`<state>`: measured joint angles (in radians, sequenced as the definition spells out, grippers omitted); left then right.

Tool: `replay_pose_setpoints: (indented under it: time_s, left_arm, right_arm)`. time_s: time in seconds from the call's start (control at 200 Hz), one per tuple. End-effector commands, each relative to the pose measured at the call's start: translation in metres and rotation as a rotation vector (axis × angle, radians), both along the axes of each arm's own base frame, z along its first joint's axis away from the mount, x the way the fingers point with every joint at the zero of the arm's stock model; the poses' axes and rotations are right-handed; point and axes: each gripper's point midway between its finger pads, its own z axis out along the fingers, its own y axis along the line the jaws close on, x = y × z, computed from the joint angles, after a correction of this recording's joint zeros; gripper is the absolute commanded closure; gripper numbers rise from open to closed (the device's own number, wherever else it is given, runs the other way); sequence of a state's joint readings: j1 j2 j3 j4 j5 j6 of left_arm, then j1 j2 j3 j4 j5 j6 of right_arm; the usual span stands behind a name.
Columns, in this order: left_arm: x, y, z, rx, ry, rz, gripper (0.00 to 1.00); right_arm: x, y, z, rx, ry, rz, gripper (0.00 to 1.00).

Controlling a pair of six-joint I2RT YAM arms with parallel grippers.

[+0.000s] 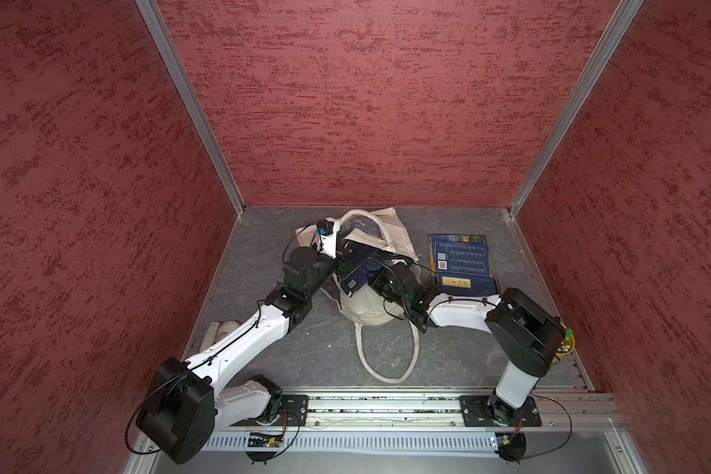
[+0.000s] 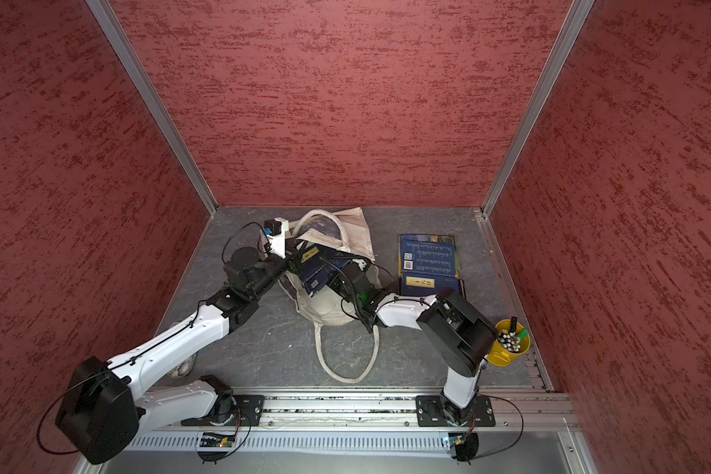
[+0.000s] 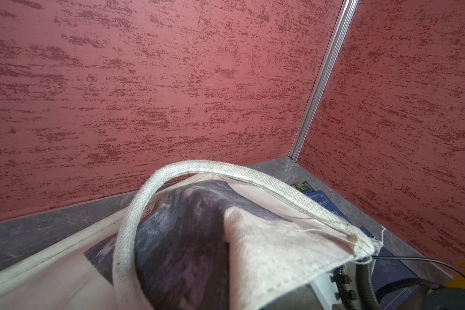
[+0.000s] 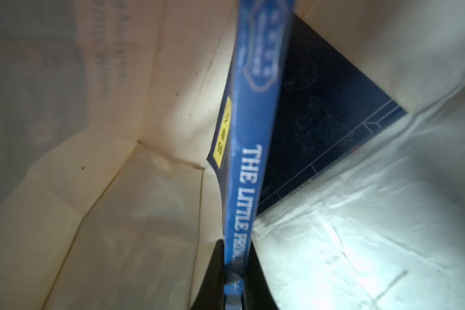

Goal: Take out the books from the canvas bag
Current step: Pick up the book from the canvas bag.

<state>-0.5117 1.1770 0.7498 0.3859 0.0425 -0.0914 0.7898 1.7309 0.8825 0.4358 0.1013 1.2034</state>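
My right gripper (image 4: pixel 234 268) is clamped on the spine of a blue book (image 4: pixel 253 161) in the mouth of the canvas bag (image 1: pixel 397 236). My left gripper (image 1: pixel 343 251) is closed at the bag's rim, just across from it. Other books (image 1: pixel 462 256) lie on the table (image 1: pixel 304 349) near the right gripper.

**Q:** Where can my grippers pass on the table (image 1: pixel 300 349)?

**A:** (a) Bare grey surface lies in front of the canvas bag (image 1: pixel 370 314), on either side of its handle loop (image 1: pixel 386 365), which lies flat there. More bare surface runs along the back wall (image 1: pixel 366 123). A narrow gap separates the bag from the stacked books (image 1: pixel 460 262).

**Q:** And what blocks me?

**A:** (b) My left arm (image 1: pixel 259 328) and right arm (image 1: pixel 464 314) meet at the bag mouth and crowd it. Inside, cloth walls press close to the blue book (image 4: pixel 253 161) pinched in my right gripper (image 4: pixel 235 271). Another dark book (image 4: pixel 320 120) lies beyond it. A yellow bucket (image 2: pixel 503 356) stands by my right elbow.
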Motion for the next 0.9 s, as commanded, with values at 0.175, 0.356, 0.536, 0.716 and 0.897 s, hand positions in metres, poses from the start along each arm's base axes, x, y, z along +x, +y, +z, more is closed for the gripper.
replay_pose_setpoints:
  time_s: [0.175,0.356,0.536,0.716,0.897]
  left_arm:
    - [0.004,0.005,0.029,-0.051,-0.046,0.033,1.0]
    - [0.009,0.01,0.028,-0.059,-0.027,0.064,1.0]
    - [0.012,0.014,0.028,-0.057,-0.022,0.091,1.0]
    - [0.015,0.018,0.025,-0.054,-0.009,0.113,1.0]
    - [0.019,0.022,0.023,-0.054,0.003,0.138,1.0]
  right_arm:
    - [-0.029,0.004,0.064,-0.006,-0.169,0.154,1.0]
    - [-0.054,-0.009,0.091,-0.071,-0.263,0.218,1.0]
    - [-0.078,-0.025,0.124,-0.074,-0.373,0.265,1.0]
    - [-0.111,-0.021,0.166,-0.077,-0.514,0.386,1.0]
    - [-0.15,-0.034,0.222,-0.013,-0.686,0.442,1.0]
